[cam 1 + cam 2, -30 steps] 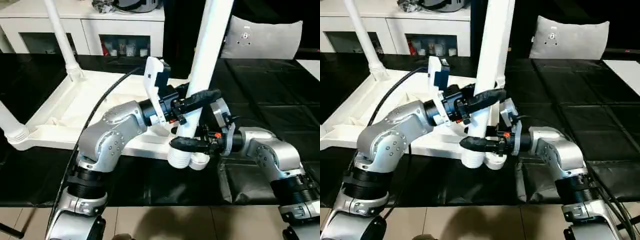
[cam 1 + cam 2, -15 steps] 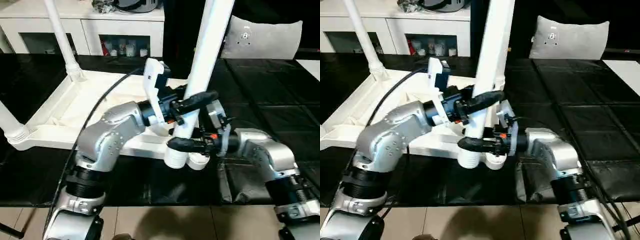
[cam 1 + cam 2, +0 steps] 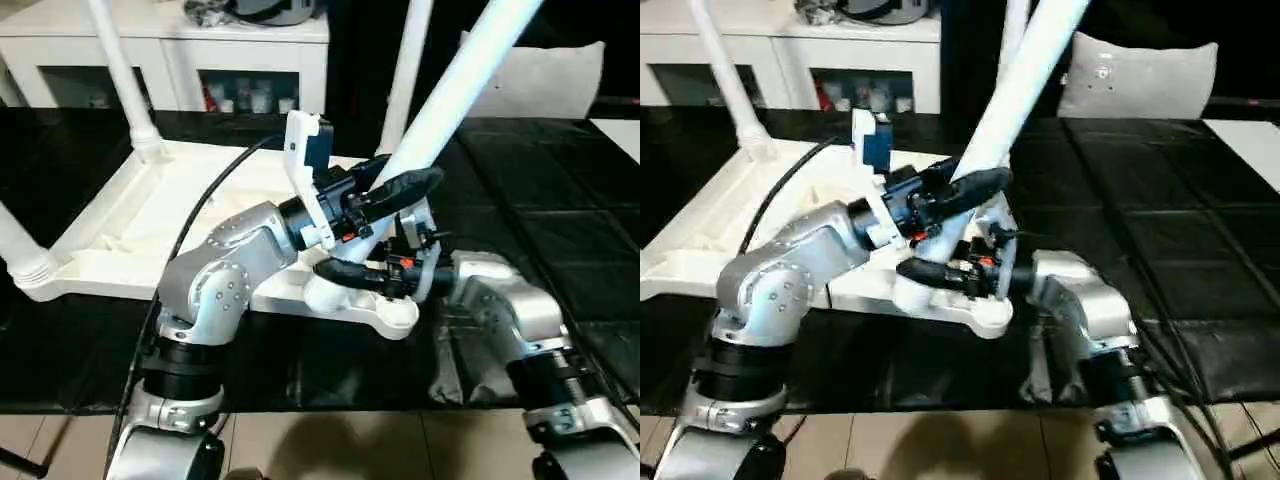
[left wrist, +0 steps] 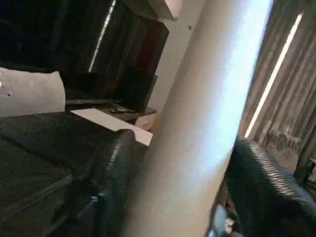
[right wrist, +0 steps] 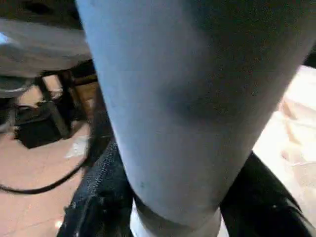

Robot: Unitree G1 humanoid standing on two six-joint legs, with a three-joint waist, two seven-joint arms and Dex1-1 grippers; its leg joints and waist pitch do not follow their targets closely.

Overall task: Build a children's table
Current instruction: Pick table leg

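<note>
Both grippers are on the same table leg (image 3: 455,95), near the centre of the head view. The left gripper (image 3: 385,195) has its black fingers (image 4: 111,182) either side of the white tube, higher up the shaft; the wrist view shows a finger on each flank of the tube, but I cannot tell whether they are pressing it or standing just off it. The right gripper (image 3: 365,275) is lower, clasped around the leg's thick end, the fingers (image 5: 98,197) hugging the tube on both sides.

The leg leans steeply, its top running off the upper right of the frame and its foot down at the near right corner socket (image 3: 395,318) of the tabletop (image 3: 120,230). The tabletop lies upside down on the black mat (image 3: 560,210), left of centre, ribbed underside up. Two more legs (image 3: 120,70) stand upright in its sockets at the far left and left edge, and a further one rises behind the grippers. A white cabinet (image 3: 200,50) sits along the top left, and a grey cushion (image 3: 560,80) at upper right.
</note>
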